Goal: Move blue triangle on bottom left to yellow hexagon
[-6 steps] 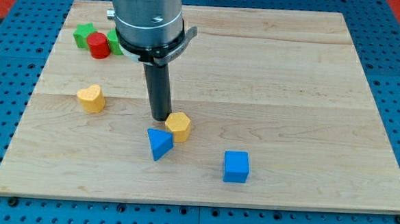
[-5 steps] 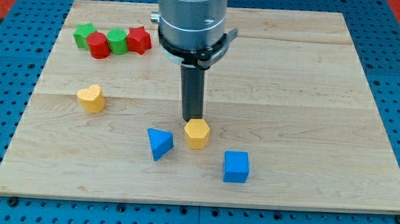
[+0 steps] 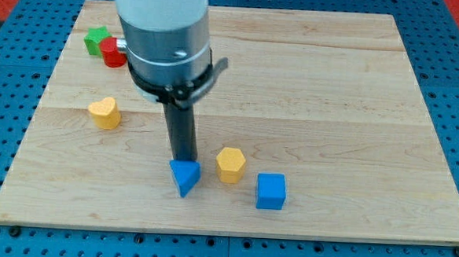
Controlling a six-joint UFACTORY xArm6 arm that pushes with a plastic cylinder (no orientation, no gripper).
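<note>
The blue triangle point(image 3: 184, 177) lies near the bottom of the wooden board point(image 3: 333, 102), left of centre. The yellow hexagon point(image 3: 230, 164) sits just to its right, a small gap apart. My tip point(image 3: 183, 159) stands directly above the blue triangle's top edge, touching or nearly touching it, to the left of the yellow hexagon.
A blue cube point(image 3: 271, 191) lies right of the hexagon. A yellow heart-shaped block point(image 3: 104, 112) sits at the left. A green block point(image 3: 97, 39) and a red block point(image 3: 112, 52) show at the top left, partly hidden by the arm.
The yellow hexagon has slid right and down. My tip moved right, then swung back left and down onto the top edge of the blue triangle, which has shifted slightly down.
</note>
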